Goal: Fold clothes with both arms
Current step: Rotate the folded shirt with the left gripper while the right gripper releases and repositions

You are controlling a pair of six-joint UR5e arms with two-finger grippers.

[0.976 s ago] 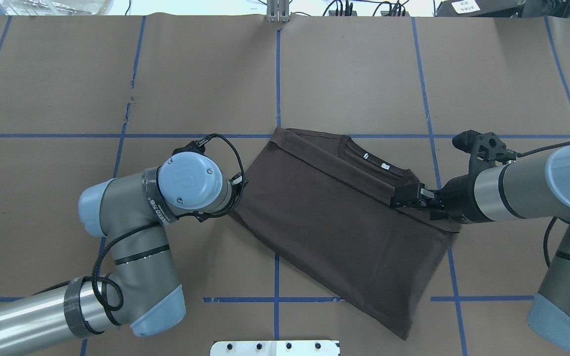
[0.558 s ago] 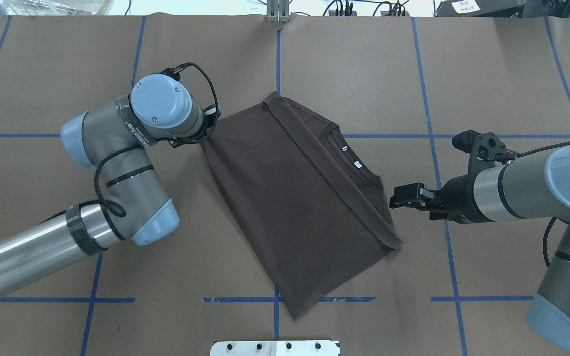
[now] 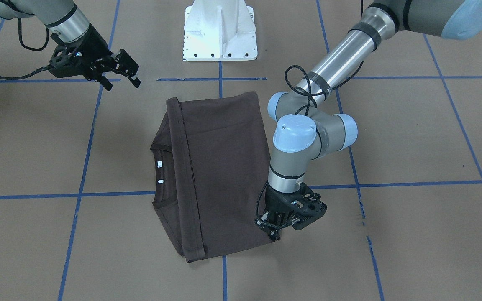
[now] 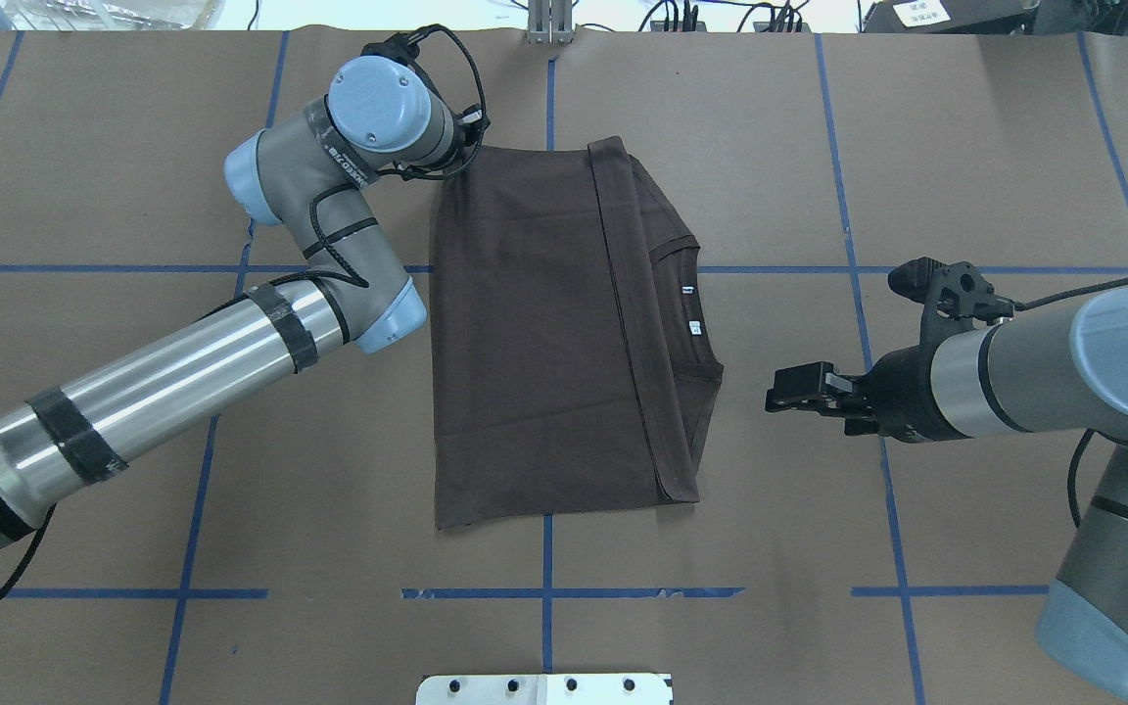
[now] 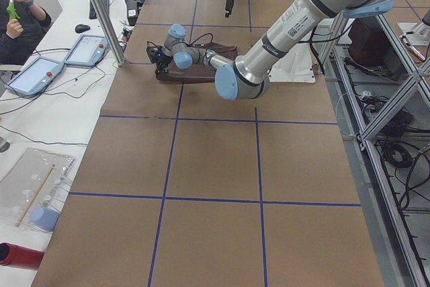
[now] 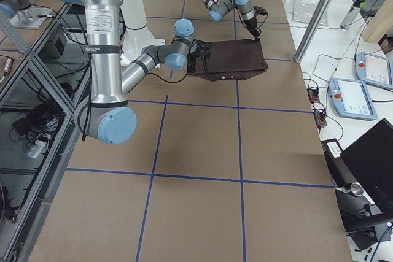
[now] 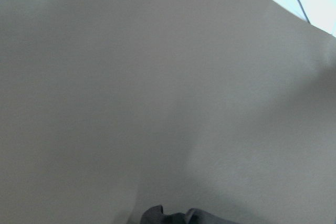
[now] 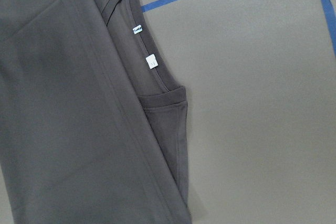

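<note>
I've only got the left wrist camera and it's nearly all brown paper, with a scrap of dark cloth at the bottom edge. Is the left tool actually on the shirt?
Observer: Yes. In the front-facing view the left tool looks closed on one corner of the T-shirt, the corner farthest from the robot on its left side.
Operator: And where's the right tool?
Observer: The right tool is open and apart from the T-shirt, off its collar side.
Operator: Is the cloth lying flat?
Observer: The T-shirt lies folded flat on the table, with two white neck labels showing at the collar.
</note>
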